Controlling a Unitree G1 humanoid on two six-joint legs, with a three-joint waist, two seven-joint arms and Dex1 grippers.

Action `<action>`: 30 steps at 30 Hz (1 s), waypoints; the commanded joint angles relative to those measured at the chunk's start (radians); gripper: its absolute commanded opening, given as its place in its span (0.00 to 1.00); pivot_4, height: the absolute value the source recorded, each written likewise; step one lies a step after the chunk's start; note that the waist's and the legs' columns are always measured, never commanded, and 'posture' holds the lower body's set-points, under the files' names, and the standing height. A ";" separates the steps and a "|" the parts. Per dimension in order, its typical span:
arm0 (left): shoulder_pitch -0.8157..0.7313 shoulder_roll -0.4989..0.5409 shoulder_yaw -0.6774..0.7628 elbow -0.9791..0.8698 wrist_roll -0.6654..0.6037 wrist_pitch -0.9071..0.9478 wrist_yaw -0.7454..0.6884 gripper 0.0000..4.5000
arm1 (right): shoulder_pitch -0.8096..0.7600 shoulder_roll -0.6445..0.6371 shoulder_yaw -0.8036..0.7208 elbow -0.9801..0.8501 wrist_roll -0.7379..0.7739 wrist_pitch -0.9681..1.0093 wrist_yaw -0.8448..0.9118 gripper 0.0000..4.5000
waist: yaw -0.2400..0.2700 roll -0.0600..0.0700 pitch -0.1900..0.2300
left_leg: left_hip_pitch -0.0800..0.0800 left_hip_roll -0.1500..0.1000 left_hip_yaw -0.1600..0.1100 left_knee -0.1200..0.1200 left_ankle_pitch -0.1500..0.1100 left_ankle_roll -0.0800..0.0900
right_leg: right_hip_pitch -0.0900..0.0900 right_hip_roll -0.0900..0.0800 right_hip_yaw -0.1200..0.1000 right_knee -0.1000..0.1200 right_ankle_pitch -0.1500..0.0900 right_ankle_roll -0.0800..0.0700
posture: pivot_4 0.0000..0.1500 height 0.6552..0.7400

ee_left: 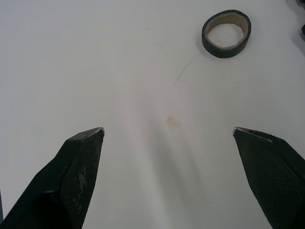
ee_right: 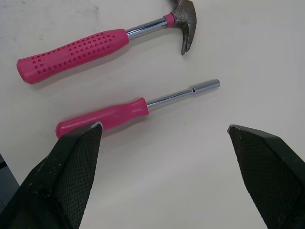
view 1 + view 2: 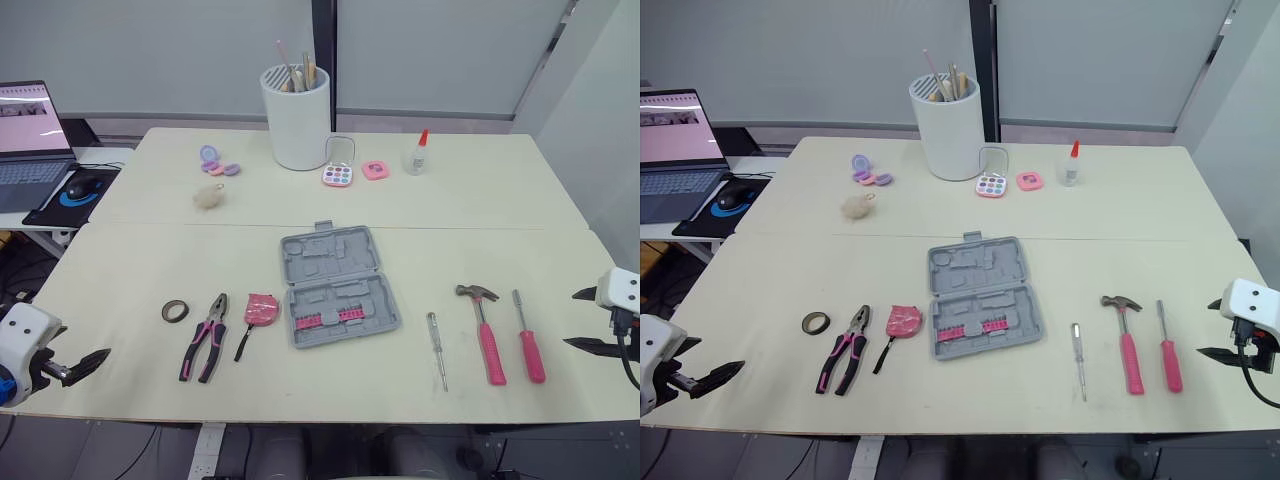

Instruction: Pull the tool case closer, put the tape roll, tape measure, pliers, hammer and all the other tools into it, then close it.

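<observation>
A: How much of the job is done?

B: By the look of it, nothing yet. The tool case [image 3: 338, 285] lies open at the middle of the table, holding a row of pink bits and no loose tools.

A: And the tools?

B: All on the table. The tape roll [image 3: 175, 311], pliers [image 3: 205, 336] and tape measure [image 3: 261, 309] are to the case's left. The slim screwdriver [image 3: 438, 350], hammer [image 3: 482, 320] and pink-handled driver [image 3: 526, 338] are to its right.

A: The grippers?

B: The left gripper [image 1: 167, 136] has its fingers wide apart, empty, near the tape roll. The right gripper [image 3: 573, 318] is just as spread, beside the pink-handled driver. Pulling, packing and closing all remain to be done.
</observation>
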 commanded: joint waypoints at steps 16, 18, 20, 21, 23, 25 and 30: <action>-0.012 0.042 0.052 0.034 -0.053 0.043 -0.040 1.00 | -0.030 -0.005 -0.036 -0.010 0.024 0.052 -0.028 1.00 | -0.001 0.000 0.000 | 0.000 0.000 0.000 0.000 0.000 0.000 | 0.000 0.000 0.000 0.000 0.000 0.000 | 1.00 0.96; -0.008 0.039 0.054 0.033 -0.054 0.045 -0.037 1.00 | -0.027 -0.005 -0.039 -0.012 0.021 0.051 -0.032 1.00 | -0.001 0.000 0.000 | 0.000 0.000 0.000 0.000 0.000 0.000 | 0.000 0.000 0.000 0.000 0.000 0.000 | 1.00 0.96; -0.007 0.035 0.056 0.030 -0.057 0.047 -0.035 1.00 | -0.024 -0.004 -0.042 -0.013 0.020 0.050 -0.035 1.00 | -0.001 0.000 0.000 | 0.000 0.000 0.000 0.000 0.000 0.000 | 0.000 0.000 0.000 0.000 0.000 0.000 | 1.00 0.96; -0.007 0.033 0.056 0.028 -0.059 0.048 -0.034 1.00 | -0.022 -0.004 -0.042 -0.013 0.020 0.050 -0.037 1.00 | -0.001 0.000 0.000 | 0.000 0.000 0.000 0.000 0.000 0.000 | 0.000 0.000 0.000 0.000 0.000 0.000 | 1.00 0.96; -0.003 0.030 0.058 0.022 -0.062 0.052 -0.032 1.00 | -0.014 -0.001 -0.045 -0.017 0.019 0.046 -0.044 1.00 | -0.001 0.000 0.000 | 0.000 0.000 0.000 0.000 0.000 0.000 | 0.000 0.000 0.000 0.000 0.000 0.000 | 1.00 0.96; 0.000 0.029 0.059 0.020 -0.065 0.055 -0.031 1.00 | -0.009 0.000 -0.046 -0.020 0.018 0.042 -0.051 1.00 | -0.001 0.000 0.000 | 0.000 0.000 0.000 0.000 0.000 0.000 | 0.000 0.000 0.000 0.000 0.000 0.000 | 1.00 0.96; 0.012 0.025 0.066 0.017 -0.067 0.055 -0.017 1.00 | -0.003 0.000 -0.042 -0.014 0.001 0.010 -0.077 1.00 | -0.001 0.000 0.000 | 0.000 0.000 0.000 0.000 0.000 0.000 | 0.000 0.000 0.000 0.000 0.000 0.000 | 1.00 0.96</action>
